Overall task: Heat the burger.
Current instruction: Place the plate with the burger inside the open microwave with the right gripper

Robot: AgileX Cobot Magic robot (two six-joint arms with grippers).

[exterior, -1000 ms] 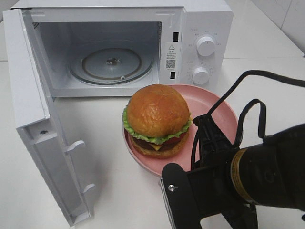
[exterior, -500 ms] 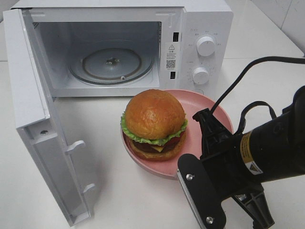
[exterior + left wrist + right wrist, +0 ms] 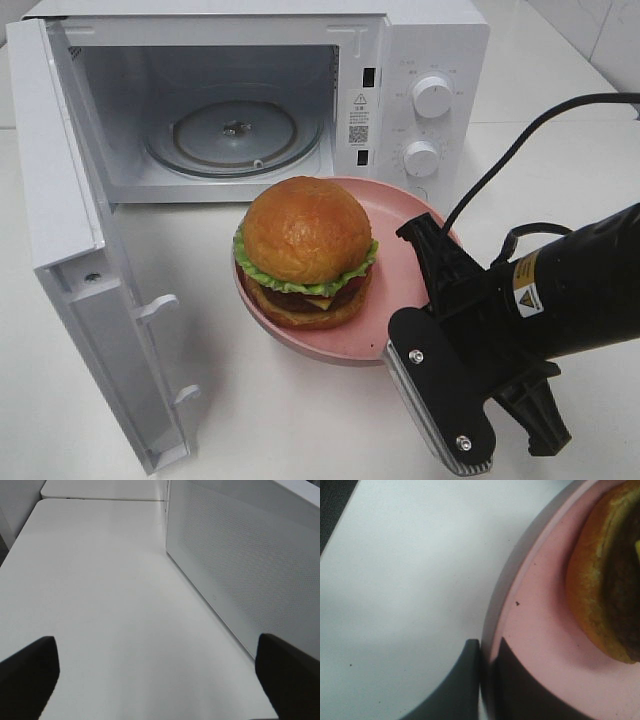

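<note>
burger on plate, plate on table before microwave, right hand clamped on plate's right rim

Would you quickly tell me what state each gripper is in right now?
Left gripper: open, holding nothing.
Right gripper: closed on the rim of the pink plate.

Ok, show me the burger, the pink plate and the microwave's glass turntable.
burger [image 3: 305,230], exterior high view, top of the bun.
pink plate [image 3: 395,285], exterior high view, bare floor right of the burger.
glass turntable [image 3: 200,135], exterior high view, left part of the disc.
</note>
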